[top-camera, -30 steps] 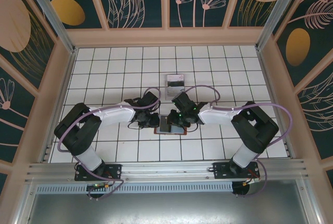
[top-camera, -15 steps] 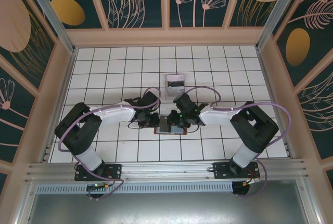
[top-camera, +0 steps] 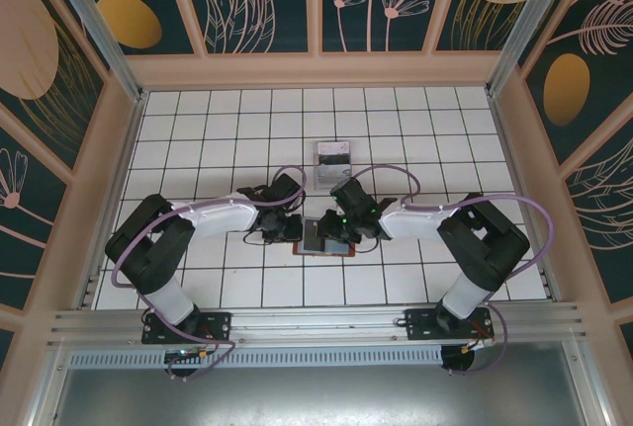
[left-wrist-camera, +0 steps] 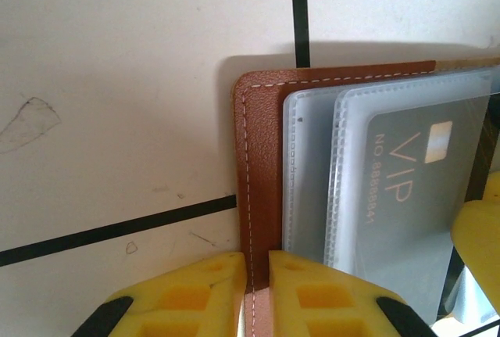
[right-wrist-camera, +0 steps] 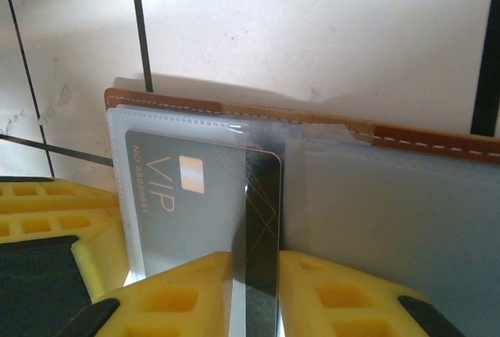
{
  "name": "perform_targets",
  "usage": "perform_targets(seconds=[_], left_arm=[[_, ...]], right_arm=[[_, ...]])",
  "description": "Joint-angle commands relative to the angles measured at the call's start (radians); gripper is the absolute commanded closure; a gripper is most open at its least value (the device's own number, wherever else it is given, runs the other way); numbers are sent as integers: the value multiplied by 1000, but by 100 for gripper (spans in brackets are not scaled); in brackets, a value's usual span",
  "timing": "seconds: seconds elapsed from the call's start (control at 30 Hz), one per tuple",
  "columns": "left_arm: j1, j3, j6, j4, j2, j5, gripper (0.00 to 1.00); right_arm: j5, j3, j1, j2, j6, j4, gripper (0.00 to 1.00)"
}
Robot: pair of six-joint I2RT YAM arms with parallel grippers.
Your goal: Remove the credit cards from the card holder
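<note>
A small brown leather card holder (top-camera: 324, 238) lies open on a white tiled surface (top-camera: 198, 149) with black grid lines, between the two robot arms and near their grippers. Inside it are frosted clear plastic sleeves (left-wrist-camera: 308, 173).

The left gripper (left-wrist-camera: 259, 290) has its yellow jaws pressed together on the stitched outer edge of the leather cover, pinning the holder in place. The right gripper (right-wrist-camera: 256, 290) reaches in from the opposite side. Its jaws are slightly open over the exposed edge of a dark grey credit card marked VIP (right-wrist-camera: 168, 196). Most of the card sits inside a sleeve, and only a glossy strip along one long side pokes out.

This looks like the start of drawing a card out: only the left grip is set and the card is barely clear of its pocket. The next move likely calls for closing the right jaws, then a straight pull along the sleeve's opening, kept flat, while the left arm holds the cover down so the holder does not slide or lift.

Farther back on the tiles rests a small pale rectangle with a dark patch (top-camera: 332, 157), too small to identify.
</note>
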Motion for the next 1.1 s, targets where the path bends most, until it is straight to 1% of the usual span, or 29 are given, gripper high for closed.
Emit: perform_targets(seconds=[0.0,0.17,0.4,0.7,0.73,0.87,1.07], left_arm=[[-16,-69,-12,-72,140,-103,83],[-23,-66,-10,-74,159,-104,82],[-28,-60,-11,-72,168,-101,83],[-34,-57,-12,-72,173,-98,83],[-34,-56,-12,-73,174,-98,82],[-35,-51,-27,-86,141,-128,82],[-36,3,-42,-130,46,-164,78]], right_arm=[[-14,-43,-11,10,20,14,76],[-60,-85,-18,-41,49,104,76],[-97,-129,-31,-96,67,183,76],[-175,-192,-49,-106,104,343,79],[-170,-193,-51,-105,108,339,79],[-107,-171,-52,-100,84,225,79],[-113,-165,-57,-73,75,201,79]])
